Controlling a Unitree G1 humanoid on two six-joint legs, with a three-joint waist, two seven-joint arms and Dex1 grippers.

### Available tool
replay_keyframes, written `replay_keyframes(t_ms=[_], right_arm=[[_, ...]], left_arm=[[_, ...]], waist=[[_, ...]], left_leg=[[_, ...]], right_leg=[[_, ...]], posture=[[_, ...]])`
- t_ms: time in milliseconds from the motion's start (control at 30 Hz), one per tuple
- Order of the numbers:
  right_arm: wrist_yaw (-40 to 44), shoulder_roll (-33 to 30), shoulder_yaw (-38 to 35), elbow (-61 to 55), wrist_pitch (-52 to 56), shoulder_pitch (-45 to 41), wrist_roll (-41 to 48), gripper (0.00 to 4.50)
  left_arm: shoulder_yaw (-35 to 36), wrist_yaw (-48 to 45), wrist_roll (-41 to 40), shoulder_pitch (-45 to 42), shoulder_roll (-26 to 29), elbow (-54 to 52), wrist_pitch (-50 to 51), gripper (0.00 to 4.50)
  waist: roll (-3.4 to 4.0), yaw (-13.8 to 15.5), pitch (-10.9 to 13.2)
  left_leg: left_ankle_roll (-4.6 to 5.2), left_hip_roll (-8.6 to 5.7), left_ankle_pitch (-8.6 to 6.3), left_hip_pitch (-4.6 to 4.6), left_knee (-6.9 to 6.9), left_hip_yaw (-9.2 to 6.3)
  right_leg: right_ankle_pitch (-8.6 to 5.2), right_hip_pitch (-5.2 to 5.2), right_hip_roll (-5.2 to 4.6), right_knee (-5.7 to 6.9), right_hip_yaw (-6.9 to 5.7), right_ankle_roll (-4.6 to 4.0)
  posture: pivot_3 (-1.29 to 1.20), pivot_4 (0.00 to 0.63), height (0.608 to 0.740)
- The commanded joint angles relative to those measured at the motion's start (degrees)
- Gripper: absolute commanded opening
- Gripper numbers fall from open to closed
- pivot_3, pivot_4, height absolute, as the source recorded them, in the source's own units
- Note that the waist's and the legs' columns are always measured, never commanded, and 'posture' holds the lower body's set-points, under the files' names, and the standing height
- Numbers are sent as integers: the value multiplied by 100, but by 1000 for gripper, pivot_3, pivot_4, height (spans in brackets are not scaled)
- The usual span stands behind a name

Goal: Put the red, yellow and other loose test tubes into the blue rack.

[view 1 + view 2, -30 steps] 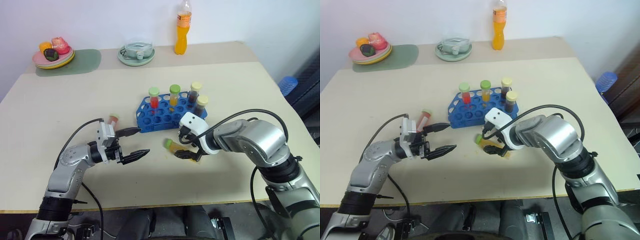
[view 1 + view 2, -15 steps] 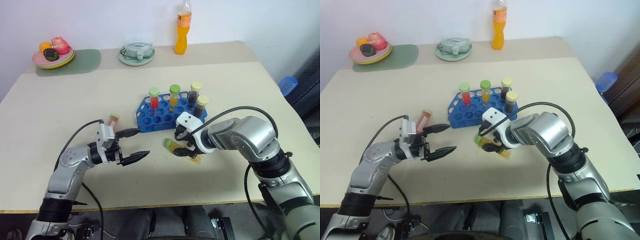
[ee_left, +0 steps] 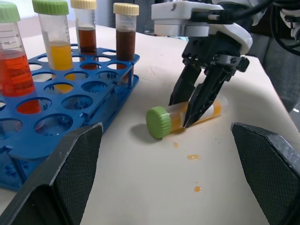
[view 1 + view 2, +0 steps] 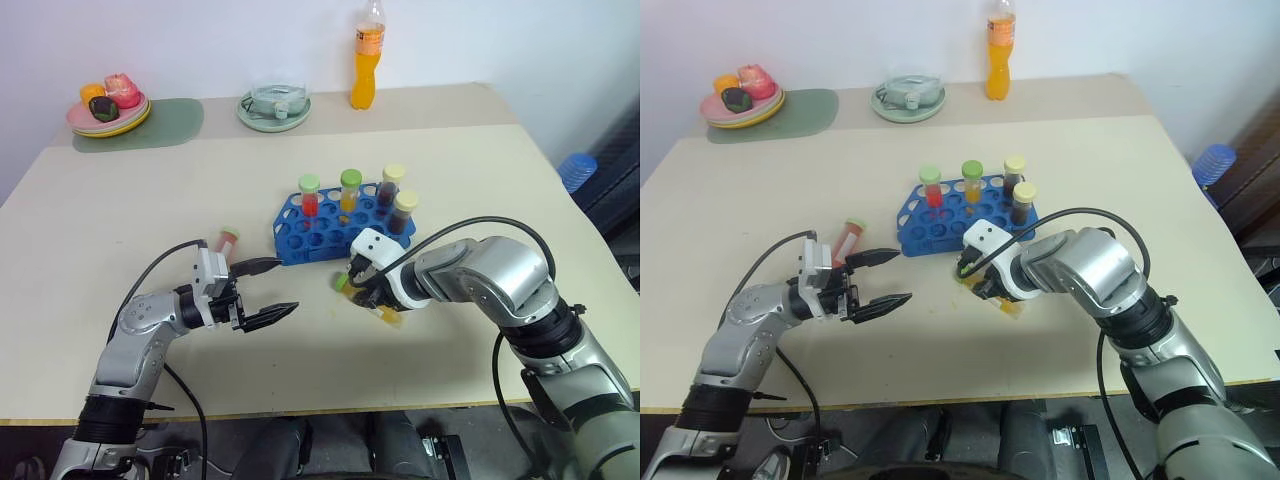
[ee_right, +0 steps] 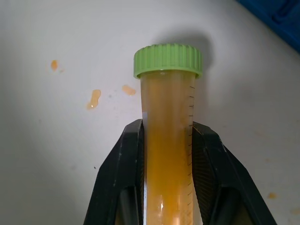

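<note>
Black right claw (image 3: pixel 199 105) was clamped on the yellow tube (image 5: pixel 166 140), lying on the table (image 4: pixel 480 170) just in front of the rack (image 4: pixel 320 232). Pickup step; next: lift, turn upright, find a free hole. Left claw (image 4: pixel 268 290) gaped wide, empty; red tube (image 4: pixel 228 241) lay behind it.

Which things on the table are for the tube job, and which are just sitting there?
For the job:
- yellow tube, lying down, pinched by the right gripper
- red tube, lying left of the rack
- blue rack, four tubes standing in it
- left gripper, open, holding nothing

Just sitting there:
- orange bottle
- pale green dish
- plate of toy food
- green mat
</note>
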Motion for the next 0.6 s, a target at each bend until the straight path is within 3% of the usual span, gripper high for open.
replay_keyframes(t_ms=[33,133,267,600], right_arm=[[734,-410,-191,-441,-1011,276,168,771],[1783,-552,-711,-584,-2640,893,367,771],[2134,-236,-1239,-504,-3655,1242,511,771],[1518,1253,-1662,174,-6290,1643,-360,771]], left_arm=[[95,-8,-68,-84,-52,66,-89,4500],[111,-11,-95,-198,-120,198,-97,4500],[112,-60,-57,-320,-166,337,-142,4500],[111,-26,-64,-540,-307,472,-160,4500]], waist=[[0,-3,0],[-1,-21,0],[-1,-39,0],[-3,-13,-1]], left_leg=[[0,-1,0,-1,0,0],[1,2,0,0,-5,0],[0,3,0,4,-3,4],[-1,2,0,6,-1,0]], right_leg=[[0,0,0,-1,0,0],[0,0,2,-6,-4,0],[0,0,2,-2,-2,1],[0,3,3,2,-3,1]], posture=[[0,150,740],[0,150,740],[0,150,740],[0,150,740]])
